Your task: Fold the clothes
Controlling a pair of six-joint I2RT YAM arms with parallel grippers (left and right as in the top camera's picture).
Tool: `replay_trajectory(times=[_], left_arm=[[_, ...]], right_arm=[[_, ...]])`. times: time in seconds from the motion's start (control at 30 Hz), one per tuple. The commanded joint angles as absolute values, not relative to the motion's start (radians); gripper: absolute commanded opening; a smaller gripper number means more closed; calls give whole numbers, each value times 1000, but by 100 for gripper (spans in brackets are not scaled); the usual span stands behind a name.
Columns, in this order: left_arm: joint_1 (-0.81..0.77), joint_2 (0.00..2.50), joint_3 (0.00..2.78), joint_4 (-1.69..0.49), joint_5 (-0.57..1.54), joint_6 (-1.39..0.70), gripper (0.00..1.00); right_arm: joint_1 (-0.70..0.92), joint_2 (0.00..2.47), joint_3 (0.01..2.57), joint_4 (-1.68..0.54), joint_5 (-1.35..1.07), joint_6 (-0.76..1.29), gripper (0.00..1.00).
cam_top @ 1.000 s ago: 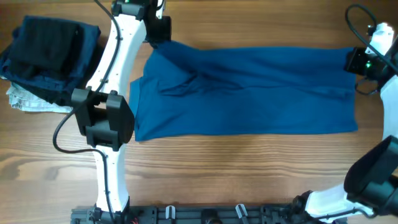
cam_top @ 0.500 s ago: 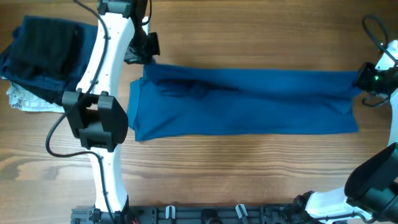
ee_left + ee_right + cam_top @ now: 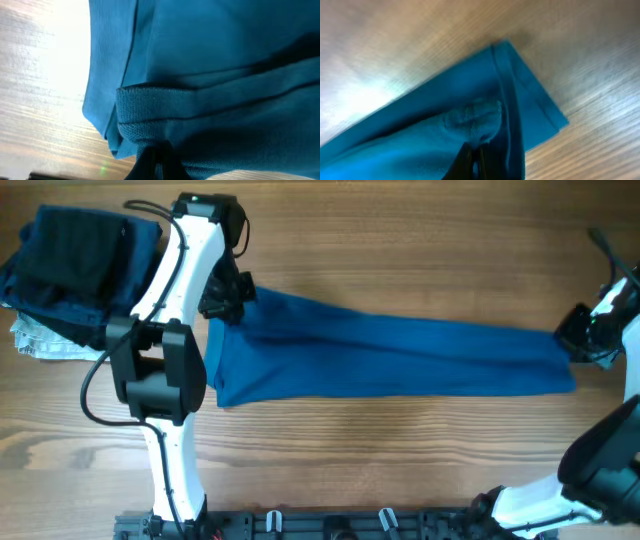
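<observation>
T-shirt (image 3: 390, 355): mid-blue, doubled into one long band. It runs across the middle of the surface (image 3: 400, 460) from about a third of the way across almost to the right edge. The near long edge lies flat and straight on the wood. The far long edge slants, farther from the near edge at the left end and closer to it at the right. A few soft creases show near the left end.

Left claw (image 3: 222, 298): pressed together on the far-left corner of the T-shirt. In the left wrist view, a ribbed, stitched hem band bunches into the dark fingers (image 3: 147, 167), with layers of blue cloth folded over each other behind it.

Right claw (image 3: 575, 340): pressed together, pinching the far-right corner of the T-shirt close to the right edge of the surface. The right wrist view shows a hemmed corner spread on the wood and a small puckered lump of cloth just above the fingers (image 3: 462, 167).

Far-left corner of the surface: a stack of dark folded garments (image 3: 75, 265), navy and black, apart from the T-shirt. A whitish patterned cloth (image 3: 45, 340) pokes out from under the near side of the stack.
</observation>
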State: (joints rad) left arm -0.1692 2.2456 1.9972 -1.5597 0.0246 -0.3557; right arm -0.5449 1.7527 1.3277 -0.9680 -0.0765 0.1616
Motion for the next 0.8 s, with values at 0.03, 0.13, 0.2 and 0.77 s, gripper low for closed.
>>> replay_trajectory(times=[0.03, 0.13, 0.2, 0.77], left_arm=[[-171, 2211, 1938, -1570, -51, -401, 4], [-172, 2211, 1879, -1575, -51, -402, 4], [-171, 2211, 1836, -1563, -71, -412, 4], [-172, 2211, 1764, -1568, -128, -451, 13]], right_arm=[[-546, 1826, 1314, -1013, 19, 240, 4], [-546, 1873, 1314, -1032, 30, 246, 4], [-546, 1904, 1314, -1056, 39, 247, 4], [-540, 1979, 1314, -1009, 75, 262, 4]])
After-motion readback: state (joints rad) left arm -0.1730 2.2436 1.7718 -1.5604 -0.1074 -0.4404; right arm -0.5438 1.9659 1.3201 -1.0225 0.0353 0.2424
